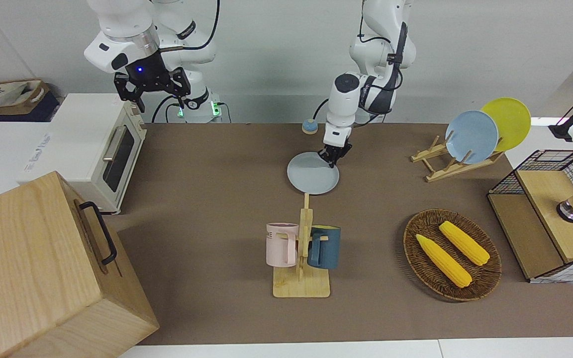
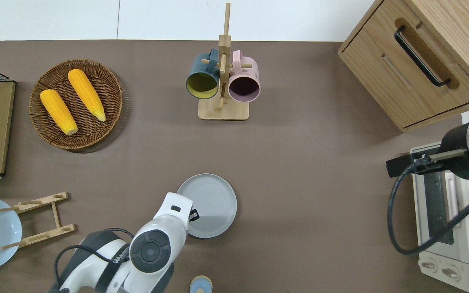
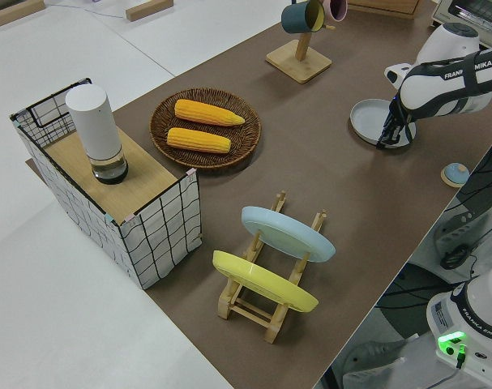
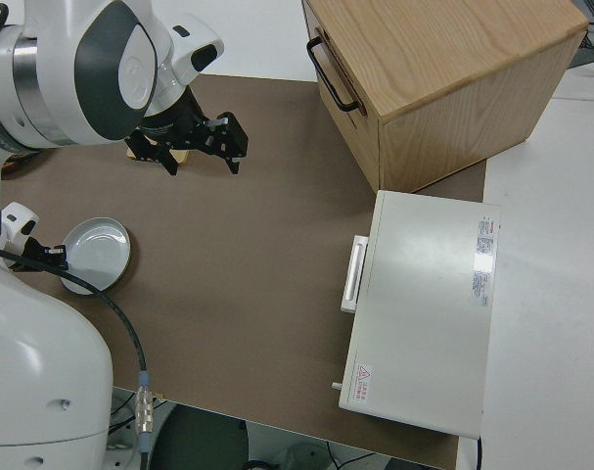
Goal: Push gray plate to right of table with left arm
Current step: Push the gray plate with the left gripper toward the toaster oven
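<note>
The gray plate (image 1: 311, 174) (image 2: 212, 201) lies flat near the middle of the brown table (image 1: 207, 199), nearer to the robots than the mug stand. My left gripper (image 1: 333, 159) (image 2: 193, 214) is shut, its tips low at the plate's rim on the edge toward the left arm's end of the table. The left side view shows the gripper (image 3: 386, 139) touching the plate (image 3: 365, 120) at its near rim. The right arm is parked, its gripper (image 1: 152, 92) (image 4: 199, 152) open and holding nothing.
A wooden stand with a pink and a teal mug (image 1: 302, 246) stands just farther from the robots than the plate. A small blue bell (image 1: 309, 126) sits near the robots' edge. A plate rack (image 1: 458, 159), a corn basket (image 1: 451, 254), a toaster oven (image 1: 95, 149) and a wooden cabinet (image 1: 43, 268) are also present.
</note>
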### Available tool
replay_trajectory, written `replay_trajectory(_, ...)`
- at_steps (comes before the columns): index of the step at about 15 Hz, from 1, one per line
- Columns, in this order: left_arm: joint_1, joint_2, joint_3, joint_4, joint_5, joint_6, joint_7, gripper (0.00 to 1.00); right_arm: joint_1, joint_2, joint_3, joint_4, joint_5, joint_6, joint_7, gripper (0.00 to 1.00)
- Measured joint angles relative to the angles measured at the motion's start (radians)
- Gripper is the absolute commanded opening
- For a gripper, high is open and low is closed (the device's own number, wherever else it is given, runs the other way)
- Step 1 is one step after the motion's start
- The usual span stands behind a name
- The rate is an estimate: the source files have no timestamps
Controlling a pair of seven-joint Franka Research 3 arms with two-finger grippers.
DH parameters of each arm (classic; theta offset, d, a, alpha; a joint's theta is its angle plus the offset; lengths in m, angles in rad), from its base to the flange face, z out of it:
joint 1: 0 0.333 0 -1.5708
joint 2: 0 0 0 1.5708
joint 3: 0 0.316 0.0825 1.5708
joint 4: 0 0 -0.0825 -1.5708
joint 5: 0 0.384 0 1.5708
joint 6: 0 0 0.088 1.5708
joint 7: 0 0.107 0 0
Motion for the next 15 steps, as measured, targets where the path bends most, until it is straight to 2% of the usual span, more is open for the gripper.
replay_trajectory(4,-0.006,0.033,-0.104,0.043,0.006,-0.003,-0.137,0.0,0.0,0.0,0.0,0.0,0.0,0.0,0.0,0.983)
replay_trajectory(7,-0.023,0.08,-0.161,0.11,0.006,-0.054,-0.242,0.0,0.0,0.0,0.0,0.0,0.0,0.0,0.0,0.983)
replay_trajectory(9,-0.052,0.124,-0.178,0.164,0.035,-0.083,-0.322,0.0,0.0,0.0,0.0,0.0,0.0,0.0,0.0,0.983)
replay_trajectory(13,-0.118,0.203,-0.184,0.256,0.162,-0.107,-0.517,0.0,0.0,0.0,0.0,0.0,0.0,0.0,0.0,0.983)
replay_trajectory(15,-0.139,0.231,-0.185,0.293,0.194,-0.126,-0.564,0.0,0.0,0.0,0.0,0.0,0.0,0.0,0.0,0.983)
